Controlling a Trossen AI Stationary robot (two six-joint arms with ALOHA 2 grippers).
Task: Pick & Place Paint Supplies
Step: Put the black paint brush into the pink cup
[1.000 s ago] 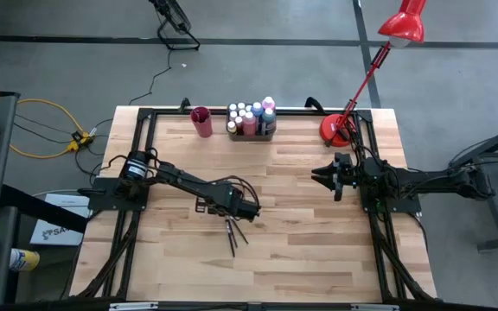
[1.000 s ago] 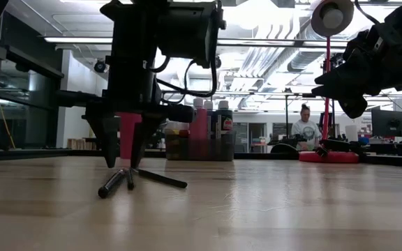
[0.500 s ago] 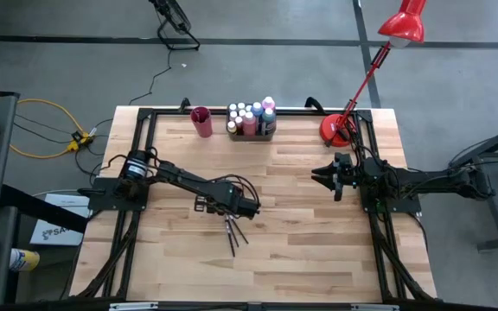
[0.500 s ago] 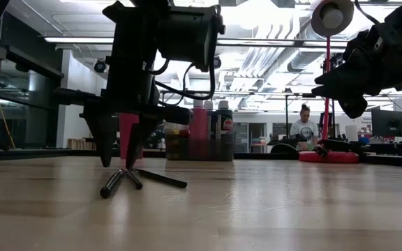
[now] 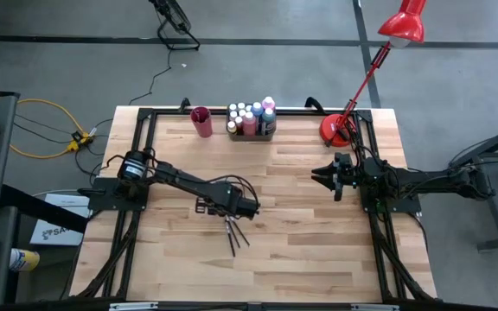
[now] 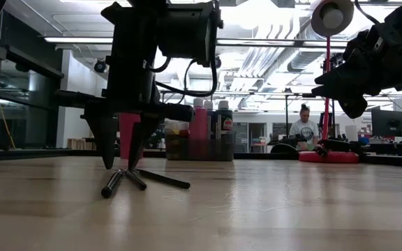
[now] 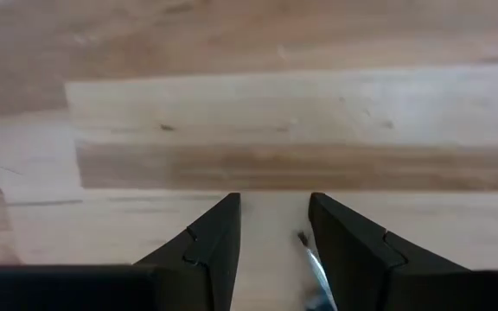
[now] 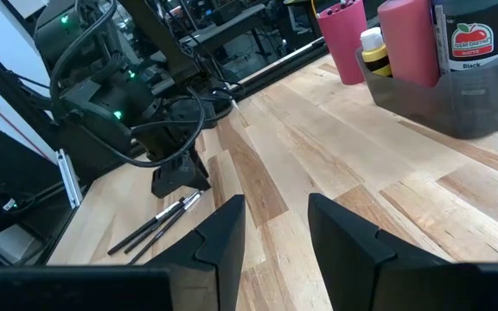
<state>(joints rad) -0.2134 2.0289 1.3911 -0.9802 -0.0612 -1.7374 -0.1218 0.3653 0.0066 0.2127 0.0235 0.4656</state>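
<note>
Left hand (image 5: 229, 218), fingers apart and empty, poised over the brushes (image 5: 233, 235) lying mid-counter, bottles (image 5: 251, 118) in the tray at the far edge: pick-up step, next needing descent and closure; right hand (image 5: 332, 179) waits part-open near the right edge.

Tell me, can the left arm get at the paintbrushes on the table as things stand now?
Probably yes. The left gripper hangs right over the paintbrushes, jaws apart, with one brush tip between them in the left wrist view. Nothing stands between it and them; the right gripper waits far off.
</note>
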